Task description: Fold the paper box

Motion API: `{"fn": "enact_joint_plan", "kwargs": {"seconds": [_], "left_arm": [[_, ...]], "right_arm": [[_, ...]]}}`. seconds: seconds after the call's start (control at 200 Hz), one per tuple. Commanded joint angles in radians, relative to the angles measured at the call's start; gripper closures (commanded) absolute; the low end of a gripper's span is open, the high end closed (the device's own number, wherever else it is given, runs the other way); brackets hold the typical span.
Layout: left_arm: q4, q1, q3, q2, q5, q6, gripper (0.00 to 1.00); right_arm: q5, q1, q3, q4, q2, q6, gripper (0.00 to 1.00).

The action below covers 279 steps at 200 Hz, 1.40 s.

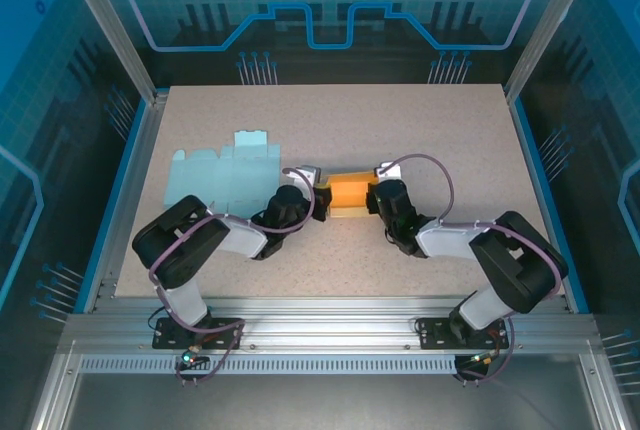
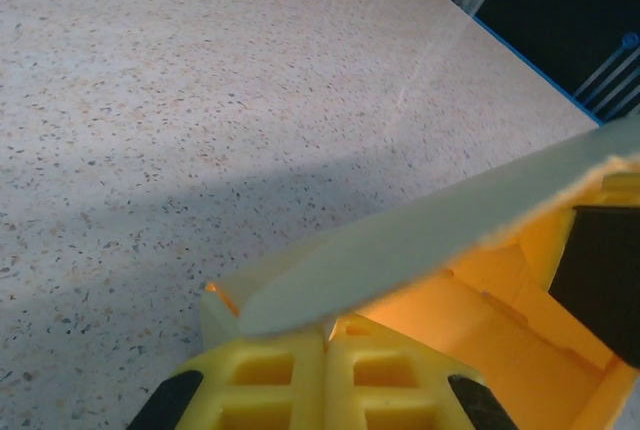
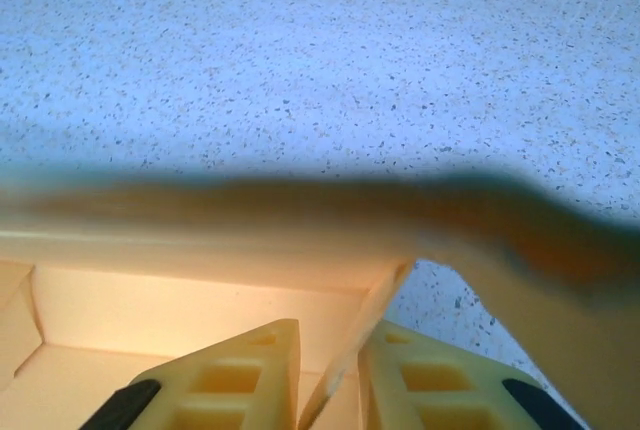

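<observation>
The paper box is an orange-yellow carton, partly formed, held up above mid-table between both arms. My left gripper is at its left end. In the left wrist view the left gripper is shut, its yellow fingers pressed together on a thin edge of the box under a pale flap; the orange inside lies to the right. My right gripper is at the box's right end. In the right wrist view the right gripper stands slightly open, with a box wall loose between its fingers.
A flat light-blue carton sheet lies unfolded at the table's left, just behind the left arm. The speckled table stretches back to a framed blue enclosure. A blurred flap crosses the right wrist view.
</observation>
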Motion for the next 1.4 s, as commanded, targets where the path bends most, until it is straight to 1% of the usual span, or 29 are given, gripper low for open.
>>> {"fn": "enact_joint_plan", "kwargs": {"seconds": [0.0,0.08,0.325,0.425,0.515,0.845,1.066,1.391], "left_arm": [[0.031,-0.038,-0.04,0.015,0.163,0.131,1.0],[0.042,-0.038,-0.054,0.021,0.17,0.17,1.0],[0.046,-0.053,-0.079,0.037,0.149,0.22,1.0],[0.036,-0.062,-0.077,0.04,0.133,0.245,1.0],[0.025,-0.07,-0.073,0.044,0.112,0.265,1.0],[-0.051,-0.094,-0.042,0.032,0.042,0.302,1.0],[-0.085,-0.104,-0.008,0.03,-0.042,0.289,1.0],[-0.112,-0.113,0.042,0.054,-0.186,0.283,1.0]], "right_arm": [[-0.045,0.044,-0.008,-0.015,-0.032,-0.009,0.72],[-0.041,0.047,-0.015,-0.023,-0.047,-0.008,0.66],[-0.019,0.065,-0.04,-0.091,-0.133,0.021,0.45],[-0.009,0.077,-0.043,-0.154,-0.196,0.026,0.32],[-0.005,0.082,-0.043,-0.217,-0.256,0.031,0.23],[0.008,0.081,-0.067,-0.433,-0.451,0.053,0.0],[-0.002,0.076,-0.113,-0.471,-0.511,0.047,0.0],[-0.078,0.08,-0.127,-0.568,-0.604,0.058,0.0]]}}
